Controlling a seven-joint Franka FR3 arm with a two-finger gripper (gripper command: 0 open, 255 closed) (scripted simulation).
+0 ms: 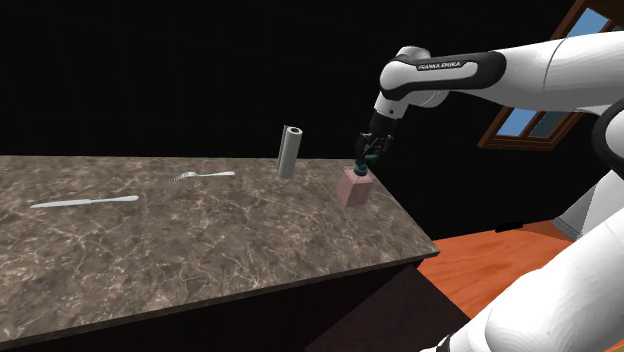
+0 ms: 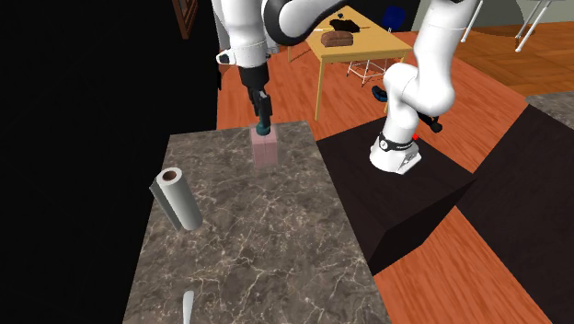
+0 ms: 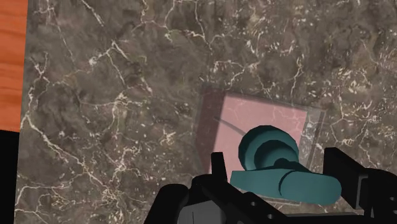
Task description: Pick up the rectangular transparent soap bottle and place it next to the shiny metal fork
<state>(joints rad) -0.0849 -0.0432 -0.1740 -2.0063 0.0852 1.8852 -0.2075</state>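
Hovering my hand [image 1: 368, 158] over the soap bottle [image 1: 354, 190], fingers [image 3: 343, 168] spread around its pump [image 3: 270, 153]; I'd drop lower and squeeze the body.

1. White arm [image 1: 560, 65] with dark joints comes in from the right edge of the shoulder view. Its forearm runs left across the upper right of the frame.
2. The wrist [image 1: 398, 95] bends downward at the forearm's end, right of centre.
3. Black gripper [image 1: 369, 152] hangs below the wrist, pointing straight down.
4. In the second exterior view the forearm drops from the top edge at upper centre-left, with the gripper vertical beneath it.
5. The base [image 2: 398, 152] sits at centre-right of that view, and the white lower links rise from it to the top edge.
6. In the wrist view the two black fingers [image 3: 219, 167] come up from the bottom edge, right of centre. They stand apart, tips not meeting.
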